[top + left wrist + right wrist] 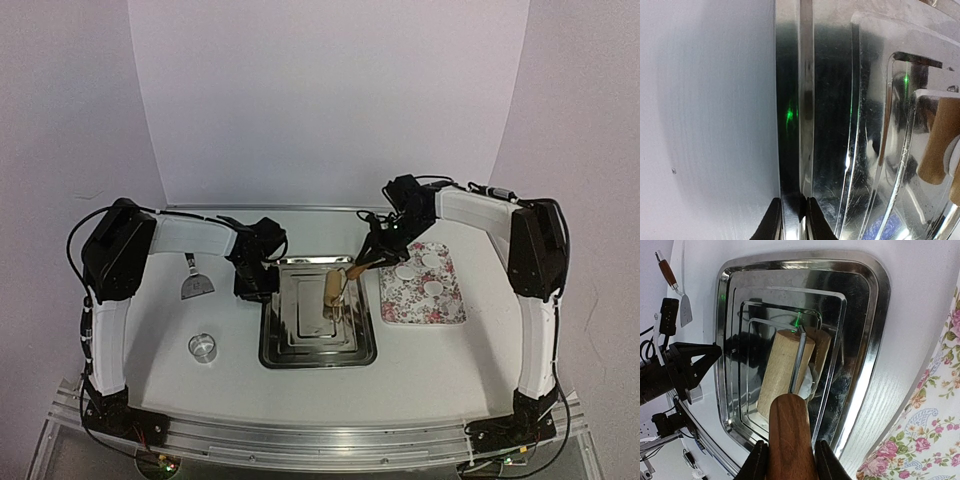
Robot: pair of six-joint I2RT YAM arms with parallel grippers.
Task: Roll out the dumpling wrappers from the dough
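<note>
A steel tray (318, 360) lies in the middle of the table. My right gripper (790, 460) is shut on the dark wooden handle (790, 430) of a roller, whose pale barrel (782, 367) rests inside the tray (875, 340). A bit of white dough (807, 380) shows under the barrel. My left gripper (792, 220) is shut on the tray's left rim (790, 150), one finger on each side. Three dumpling wrappers (405, 271) lie as small white discs on the floral plate (400, 305) right of the tray. In the top view, the roller (331, 288) slants toward the right gripper (365, 262).
A metal scraper (193, 282) with a wooden handle lies left of the tray, inside the bend of the left arm. A clear ring cutter (203, 347) stands on the table at the front left. The floral plate (920, 440) sits close to the tray's right edge.
</note>
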